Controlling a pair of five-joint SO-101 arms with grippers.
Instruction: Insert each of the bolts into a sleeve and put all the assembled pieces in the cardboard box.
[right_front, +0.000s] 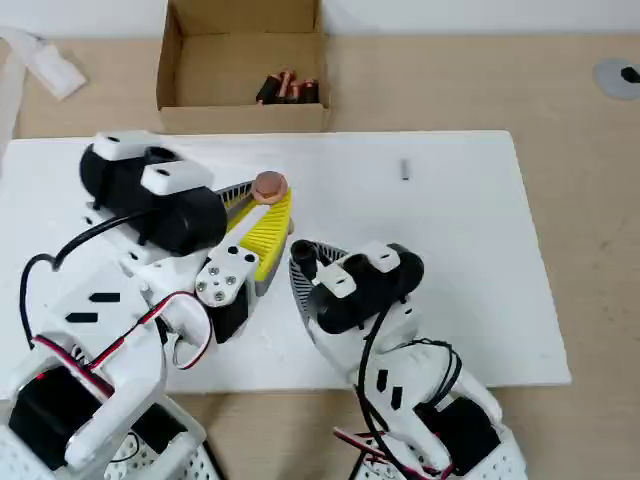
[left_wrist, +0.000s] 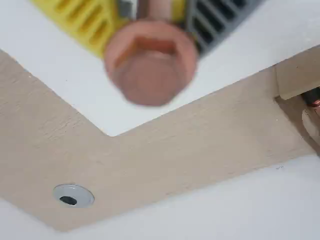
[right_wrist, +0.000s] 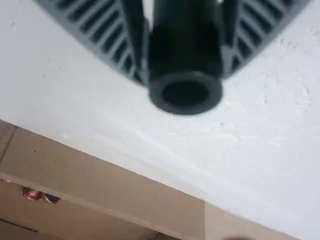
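High view, and the left claw (right_front: 265, 196) is sitting over the white board (right_front: 450, 280), just short of its far edge, gripping a bolt (right_front: 269, 186) at its very tip. The left wrist view is giving us the close look: the yellow finger and the grey finger are clamping the shank, and the bolt's head is pointing out toward the camera. It is a coppery pink piece with a broad hex head, flat-faced, the edges reading soft at this range. The bolt is hanging above the board, with the wooden surface (right_front: 580, 200) beyond.

Over to the right wrist view: the right claw (right_wrist: 185, 30) is closing both dark ribbed fingers on a sleeve (right_wrist: 185, 75). That is a black tube, smooth-walled, its round open end facing out and its bore looking dark and hollow. It is hovering above the board too, nearer the robot than the bolt.

Behind the board, the box (right_front: 170, 70) is standing open on the surface, with a small cluster of copper-and-black pieces (right_front: 288, 88) lying against its near wall. A small grey bit (right_front: 405, 169) is lying alone on the board, well apart from both claws.
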